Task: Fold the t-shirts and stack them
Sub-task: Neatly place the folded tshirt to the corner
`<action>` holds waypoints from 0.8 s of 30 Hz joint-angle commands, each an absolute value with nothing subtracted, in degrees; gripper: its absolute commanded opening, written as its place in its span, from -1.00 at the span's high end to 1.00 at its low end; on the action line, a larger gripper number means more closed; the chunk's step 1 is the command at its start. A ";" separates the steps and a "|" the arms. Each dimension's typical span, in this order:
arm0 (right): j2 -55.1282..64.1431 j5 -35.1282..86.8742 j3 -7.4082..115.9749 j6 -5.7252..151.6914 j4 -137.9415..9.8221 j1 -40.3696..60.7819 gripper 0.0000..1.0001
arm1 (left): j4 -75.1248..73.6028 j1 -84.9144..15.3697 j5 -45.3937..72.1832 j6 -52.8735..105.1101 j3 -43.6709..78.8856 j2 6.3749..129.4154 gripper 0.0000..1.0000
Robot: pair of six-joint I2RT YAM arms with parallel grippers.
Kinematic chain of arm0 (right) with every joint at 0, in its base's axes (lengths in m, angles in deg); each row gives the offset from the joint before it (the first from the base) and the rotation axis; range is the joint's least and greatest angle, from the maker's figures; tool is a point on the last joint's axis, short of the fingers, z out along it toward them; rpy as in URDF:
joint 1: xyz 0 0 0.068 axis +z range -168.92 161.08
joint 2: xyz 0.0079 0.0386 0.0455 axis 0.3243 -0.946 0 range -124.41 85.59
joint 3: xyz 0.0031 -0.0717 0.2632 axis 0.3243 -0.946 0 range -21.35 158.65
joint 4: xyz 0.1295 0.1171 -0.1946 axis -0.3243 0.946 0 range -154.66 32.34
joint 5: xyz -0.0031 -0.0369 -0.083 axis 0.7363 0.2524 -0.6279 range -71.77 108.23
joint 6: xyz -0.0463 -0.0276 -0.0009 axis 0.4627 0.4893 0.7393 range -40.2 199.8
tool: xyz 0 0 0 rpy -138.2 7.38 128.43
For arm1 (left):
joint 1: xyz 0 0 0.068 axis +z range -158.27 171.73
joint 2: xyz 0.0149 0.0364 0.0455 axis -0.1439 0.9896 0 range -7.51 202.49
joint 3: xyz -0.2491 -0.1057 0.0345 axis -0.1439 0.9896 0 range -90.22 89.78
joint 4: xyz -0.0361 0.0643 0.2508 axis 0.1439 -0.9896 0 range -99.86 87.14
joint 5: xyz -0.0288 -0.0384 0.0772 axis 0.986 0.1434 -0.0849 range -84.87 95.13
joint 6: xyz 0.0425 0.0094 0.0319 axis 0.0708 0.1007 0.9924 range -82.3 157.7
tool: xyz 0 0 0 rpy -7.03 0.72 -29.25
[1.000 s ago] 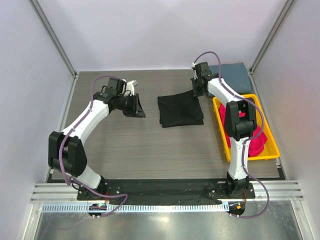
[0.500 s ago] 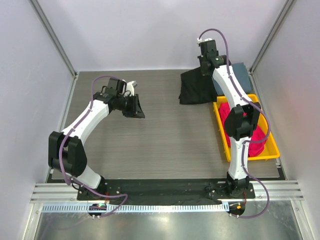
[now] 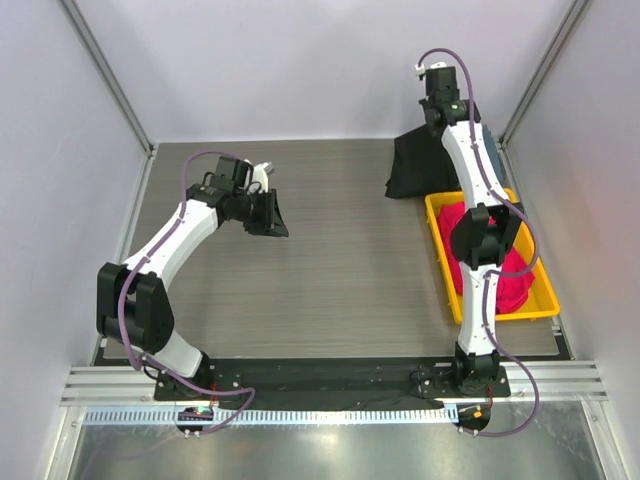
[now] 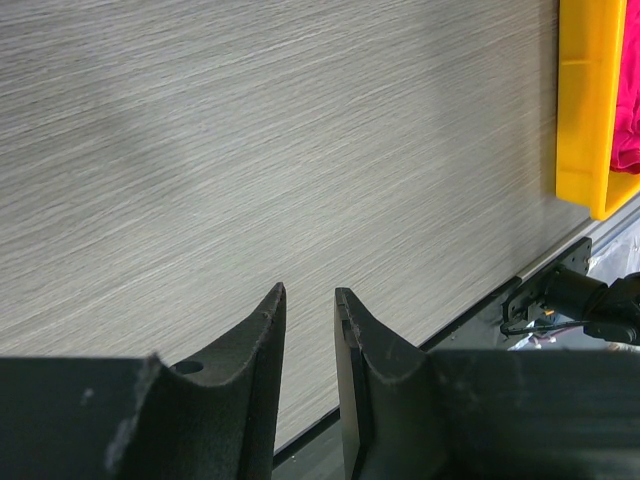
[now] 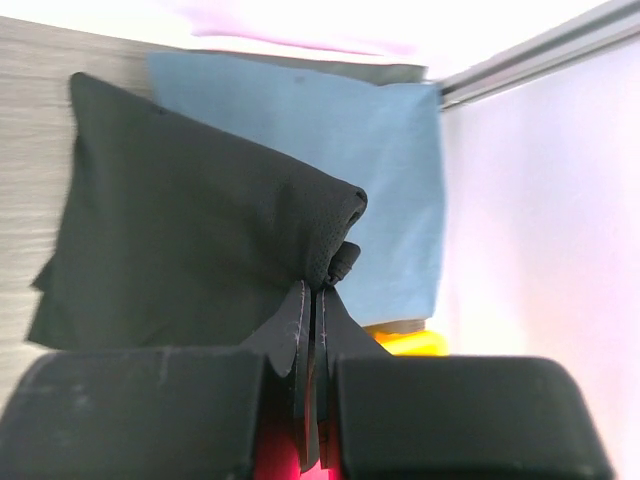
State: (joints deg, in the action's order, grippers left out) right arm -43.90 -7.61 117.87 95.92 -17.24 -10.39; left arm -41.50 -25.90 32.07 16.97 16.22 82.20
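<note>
right gripper pinches soft black folded t-shirt, frame upper right | left gripper slightly spread, empty | risk: single-edge hold could let fold unravel over flat slate-blue t-shirt

Layout. Hanging t-shirt is dangling from the right gripper at the far right of the table. Its lower edge is reaching down just left of the tray's far end. Flat t-shirt is lying in the far right corner, behind and right of the hanging one. Tray is sitting along the right edge, nearer than both. Heaped t-shirts are lying in the tray. Left gripper is hovering over the table's left half, well apart from all cloth.
</note>
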 commanded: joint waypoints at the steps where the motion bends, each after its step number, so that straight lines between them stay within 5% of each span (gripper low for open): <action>1: -43.96 -7.96 123.22 100.45 -19.21 -13.28 0.98 | -41.97 -26.03 32.12 17.66 15.60 81.70 0.46; 24: -55.38 -4.36 130.17 109.86 -33.28 -21.03 0.98 | -43.03 -26.03 30.01 18.63 14.80 84.25 0.44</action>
